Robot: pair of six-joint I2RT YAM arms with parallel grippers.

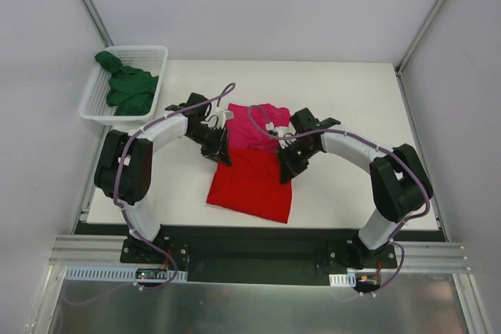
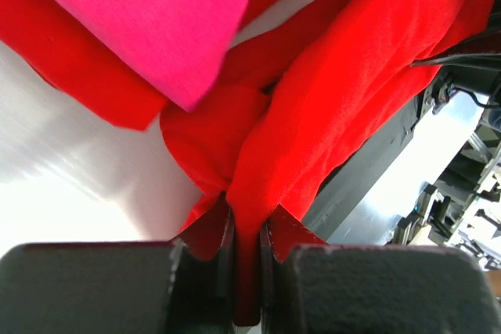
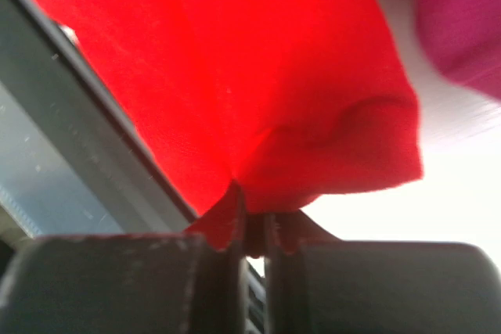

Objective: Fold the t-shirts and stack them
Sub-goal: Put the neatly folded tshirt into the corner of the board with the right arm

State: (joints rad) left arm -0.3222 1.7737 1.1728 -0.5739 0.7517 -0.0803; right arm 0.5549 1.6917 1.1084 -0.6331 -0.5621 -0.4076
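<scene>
**Q.** Where do the garments lie, and what do the claws hold?

**A.** The bright red cloth t-shirt (image 1: 250, 189) lies on the white bench (image 1: 352, 107) between the two arms, and its far edge meets the magenta-pink cloth t-shirt (image 1: 254, 123). The dark green t-shirt (image 1: 129, 91) sits crumpled in the white plastic mesh basket (image 1: 145, 51) at the far left corner. The left claw (image 2: 246, 228) is clamped on a pinch of red cloth at the shirt's far left corner. The right claw (image 3: 250, 220) is clamped likewise at the far right corner.

**Q.** Which step do we judge to be in hand?

**A.** A fold of the red shirt. We read the two pinches on the far edge as the start of carrying that edge over toward the near hem.

**Q.** How do we do it well?

**A.** We raise both corners together, only high enough for the cloth to clear itself. We hold the edge between them taut but not stretched. We move the claws at a matched pace, so that the crease runs straight across. The left wrist view shows pink cloth lying against the red near the pinch, so we confirm that none of it is caught, or the pink shirt may drag along. We lay edge on hem before letting go.
</scene>
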